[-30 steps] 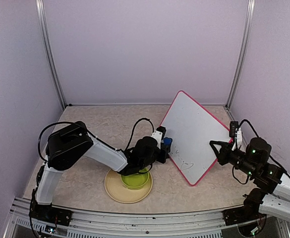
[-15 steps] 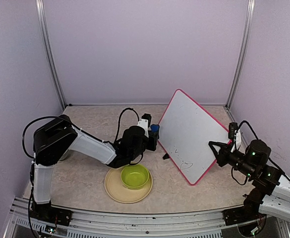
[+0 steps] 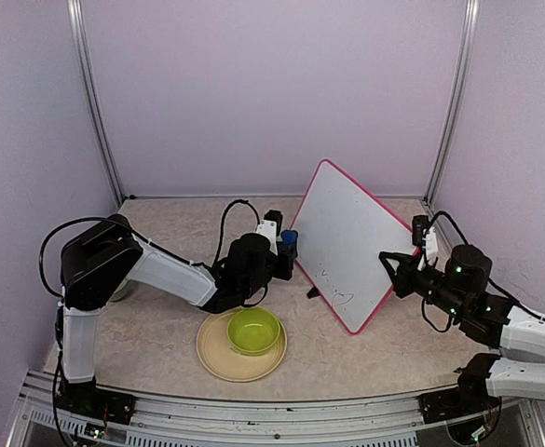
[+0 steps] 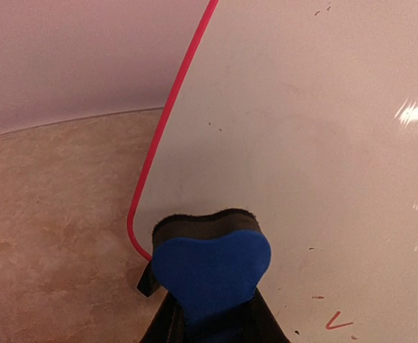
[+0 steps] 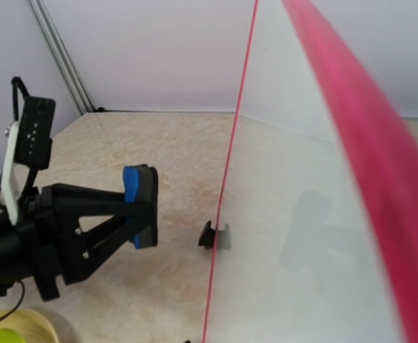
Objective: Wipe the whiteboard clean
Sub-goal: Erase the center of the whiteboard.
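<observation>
The whiteboard (image 3: 351,237), white with a pink-red frame, stands tilted on the table at centre right. Faint dark handwriting (image 3: 335,296) sits near its lower edge. My right gripper (image 3: 392,265) is shut on the board's right edge. In the right wrist view the frame (image 5: 351,136) runs blurred close to the camera. My left gripper (image 3: 288,251) is shut on a blue heart-shaped eraser (image 3: 290,239), whose dark felt faces the board. The eraser (image 4: 210,268) sits by the board's lower left corner (image 4: 133,229). The right wrist view shows a small gap between the eraser (image 5: 140,206) and the board.
A yellow plate (image 3: 218,356) holding a green bowl (image 3: 253,331) lies in front of the left arm. A black board foot (image 5: 214,237) rests on the table. Purple walls and metal posts enclose the back and sides.
My left gripper moved from the board's lower left edge back and left with the eraser. My right gripper shifted the whiteboard left and more upright.
</observation>
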Action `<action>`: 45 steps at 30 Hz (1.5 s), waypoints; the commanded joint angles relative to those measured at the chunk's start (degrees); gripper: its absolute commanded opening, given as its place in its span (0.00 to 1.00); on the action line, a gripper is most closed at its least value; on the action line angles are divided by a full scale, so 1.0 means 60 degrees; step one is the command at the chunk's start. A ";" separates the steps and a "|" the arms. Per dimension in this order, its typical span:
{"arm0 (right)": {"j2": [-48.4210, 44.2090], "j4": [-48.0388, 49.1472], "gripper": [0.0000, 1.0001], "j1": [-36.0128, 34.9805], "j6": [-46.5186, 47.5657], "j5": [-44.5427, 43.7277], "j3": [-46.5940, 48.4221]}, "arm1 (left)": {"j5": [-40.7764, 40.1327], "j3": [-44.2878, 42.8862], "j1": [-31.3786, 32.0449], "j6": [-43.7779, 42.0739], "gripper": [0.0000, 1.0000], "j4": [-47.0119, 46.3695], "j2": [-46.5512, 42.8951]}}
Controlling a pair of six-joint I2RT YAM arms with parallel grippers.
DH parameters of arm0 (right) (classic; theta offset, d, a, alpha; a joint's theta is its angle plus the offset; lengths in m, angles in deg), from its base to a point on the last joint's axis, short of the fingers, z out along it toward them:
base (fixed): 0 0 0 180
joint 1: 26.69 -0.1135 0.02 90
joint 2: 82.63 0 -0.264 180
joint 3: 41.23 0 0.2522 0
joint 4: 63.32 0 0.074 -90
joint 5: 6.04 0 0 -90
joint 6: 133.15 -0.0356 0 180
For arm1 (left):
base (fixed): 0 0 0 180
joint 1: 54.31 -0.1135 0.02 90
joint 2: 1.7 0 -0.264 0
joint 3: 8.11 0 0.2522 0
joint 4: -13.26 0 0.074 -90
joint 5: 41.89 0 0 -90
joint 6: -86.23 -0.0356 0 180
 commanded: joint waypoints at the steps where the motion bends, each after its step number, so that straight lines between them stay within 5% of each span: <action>1: 0.0500 0.1585 0.00 -0.0013 0.0238 -0.0261 0.0788 | 0.0090 -0.0502 -0.0152 -0.0331 0.00 0.0356 0.0306; 18: 0.1016 0.1160 0.00 -0.0013 -0.0018 -0.0230 0.1173 | -0.0229 -0.3357 -0.0465 -0.0381 0.00 0.2373 0.2547; 45: -0.1120 -0.0788 0.00 -0.0013 -0.0985 0.0523 0.1155 | 0.0202 -0.2942 -0.0270 -0.0494 0.00 0.1623 0.2328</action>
